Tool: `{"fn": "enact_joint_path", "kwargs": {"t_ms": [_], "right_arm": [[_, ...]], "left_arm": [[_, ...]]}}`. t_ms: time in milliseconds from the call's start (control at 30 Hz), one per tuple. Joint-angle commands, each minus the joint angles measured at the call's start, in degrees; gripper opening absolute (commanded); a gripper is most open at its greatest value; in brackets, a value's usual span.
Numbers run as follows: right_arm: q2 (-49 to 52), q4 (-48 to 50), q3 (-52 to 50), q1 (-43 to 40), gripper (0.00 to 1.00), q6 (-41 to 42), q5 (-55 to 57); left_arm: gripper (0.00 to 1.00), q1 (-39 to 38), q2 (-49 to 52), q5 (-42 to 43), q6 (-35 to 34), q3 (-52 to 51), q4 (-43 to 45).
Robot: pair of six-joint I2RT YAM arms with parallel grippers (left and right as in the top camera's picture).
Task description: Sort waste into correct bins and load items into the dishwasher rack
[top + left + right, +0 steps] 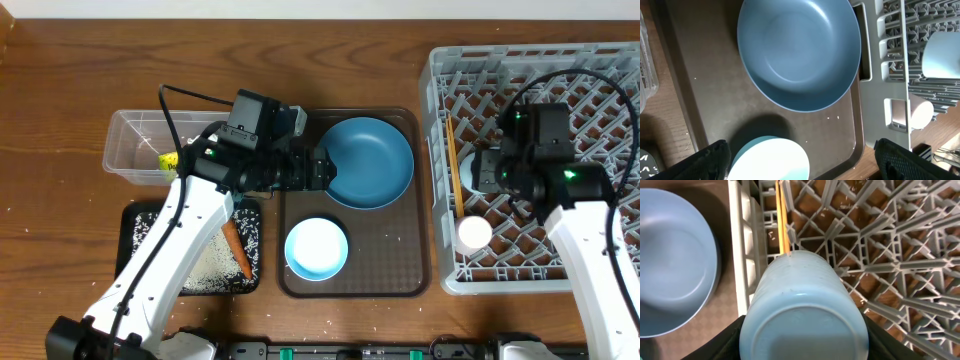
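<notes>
My right gripper (804, 340) is shut on the small light-blue cup (805, 300), a finger pressed on each side, over the left part of the grey dishwasher rack (880, 240). The wooden chopsticks (782, 220) lie in the rack just beyond it. My left gripper (802, 162) hangs open over the brown tray (705, 90), with the light-blue bowl (772, 160) below its jaws and the dark-blue plate (797, 50) ahead. A white-pink cup (473, 233) sits in the rack. The carrot (237, 250) and rice (205, 265) lie in the black tray (135, 235).
The clear tub (140, 150) at the left holds a yellow-green wrapper (168, 161). The rack's (600, 90) tall wall stands just right of the brown tray (400, 270). Rice grains are scattered on the brown tray's floor and on the table near the front edge.
</notes>
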Motion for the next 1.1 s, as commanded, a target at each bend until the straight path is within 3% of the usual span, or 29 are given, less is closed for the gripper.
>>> {"fn": "enact_joint_path", "kwargs": {"t_ms": [0, 400, 833, 933, 1067], "right_arm": [[-0.17, 0.46, 1.27, -0.76, 0.38, -1.55, 1.11], [0.17, 4.87, 0.98, -0.74, 0.37, -2.4, 1.07], [6.21, 2.25, 0.94, -0.74, 0.35, -2.38, 1.07], [7.23, 2.49, 0.94, -0.74, 0.41, -2.4, 1.07], [7.19, 2.71, 1.01, -0.76, 0.64, -2.4, 1.11]], "left_arm": [[0.94, 0.09, 0.13, -0.46, 0.37, -0.17, -0.13], [0.94, 0.09, 0.13, -0.48, 0.37, -0.2, -0.15], [0.94, 0.09, 0.13, -0.48, 0.37, -0.17, -0.13], [0.94, 0.09, 0.13, -0.46, 0.37, -0.17, -0.15], [0.95, 0.09, 0.13, -0.46, 0.37, -0.2, -0.15]]}}
